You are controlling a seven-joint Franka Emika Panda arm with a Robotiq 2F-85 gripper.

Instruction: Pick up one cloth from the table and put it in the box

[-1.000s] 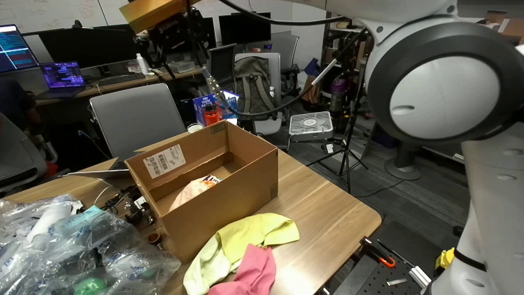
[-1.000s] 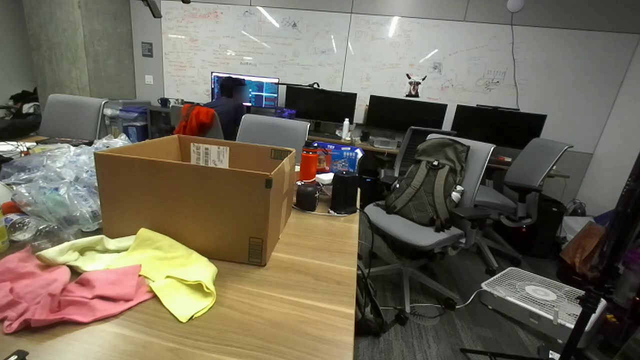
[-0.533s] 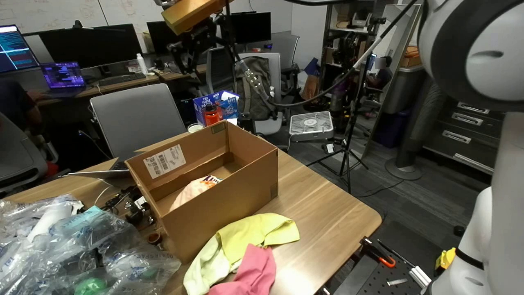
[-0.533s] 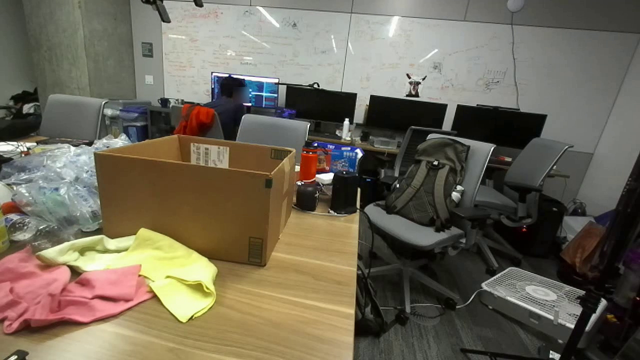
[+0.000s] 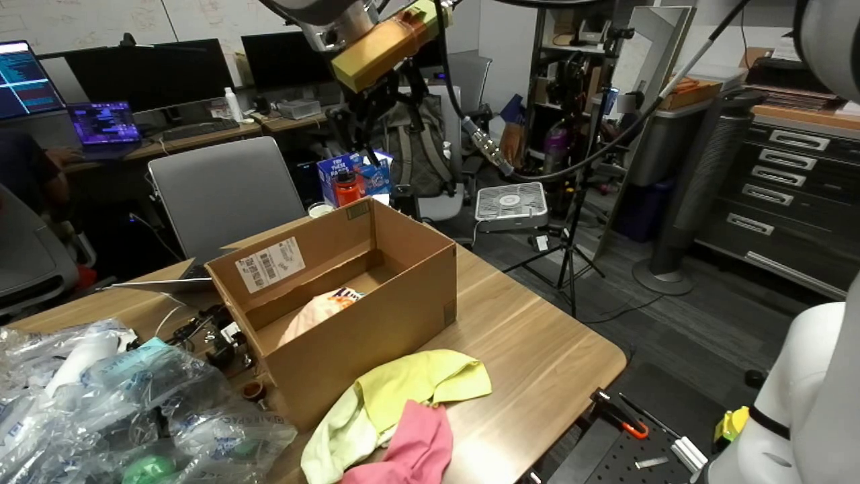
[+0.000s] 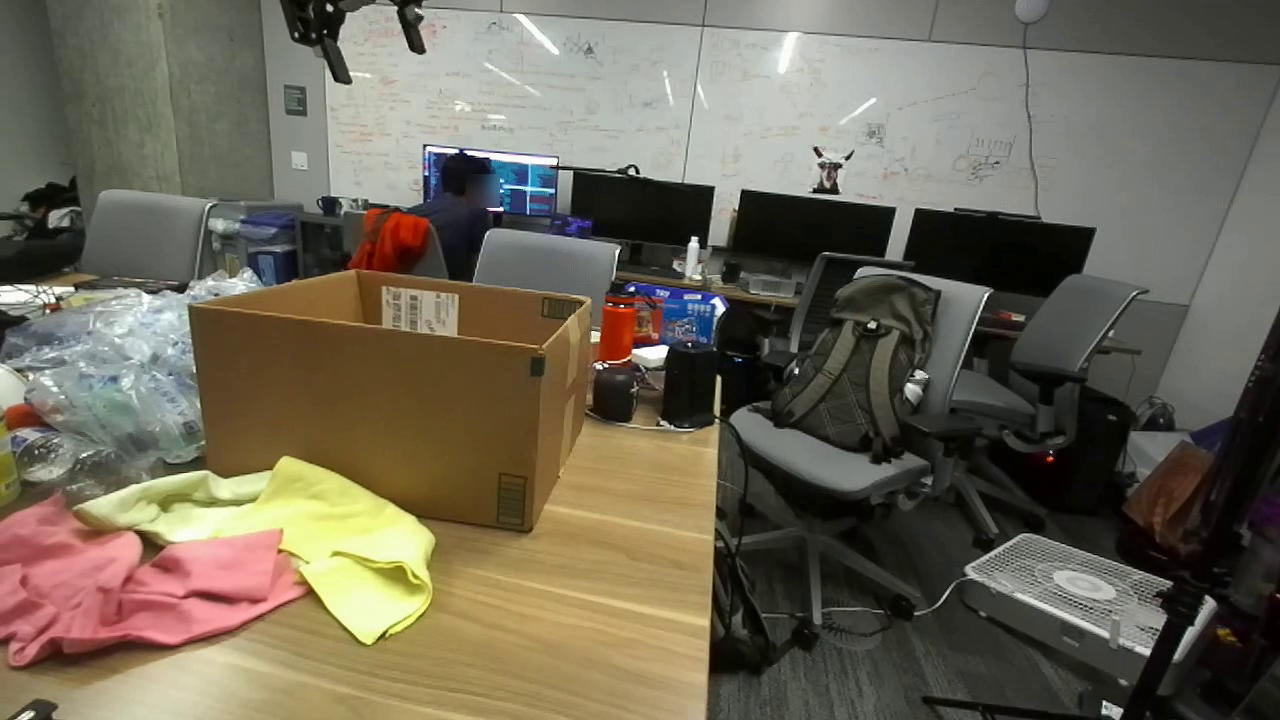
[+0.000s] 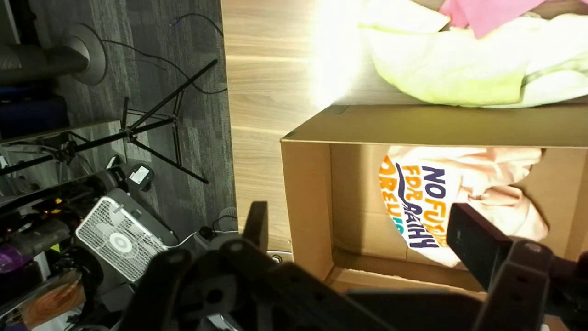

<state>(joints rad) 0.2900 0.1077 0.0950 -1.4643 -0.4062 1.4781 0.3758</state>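
The pale peach cloth [image 7: 496, 170] with orange and dark printed letters lies crumpled on the floor of the brown cardboard box [image 5: 363, 356]. An exterior view also shows part of this cloth [image 5: 321, 314] inside; elsewhere the near wall of the box [image 6: 370, 400] hides it. The box stands upright on the light wood table [image 5: 524, 329], its top uncovered. High above it is my gripper [image 7: 358, 214], apart from box and cloth, with fingers spread wide and nothing between them. In an exterior view the gripper [image 6: 378, 62] hangs at the top edge.
A yellow-green cloth [image 5: 426, 383] and a pink cloth [image 5: 420, 440] lie overlapping on the table against the box. Clear plastic air pillows [image 5: 134, 403] crowd its other side. Behind the box stand an orange bottle [image 6: 616, 330] and black devices [image 6: 690, 385]. A cable [image 5: 564, 176] hangs from the arm.
My gripper has come lower, and in an exterior view it has swung to the right, with fingers spread throughout. The box and all cloths have stayed where they were.
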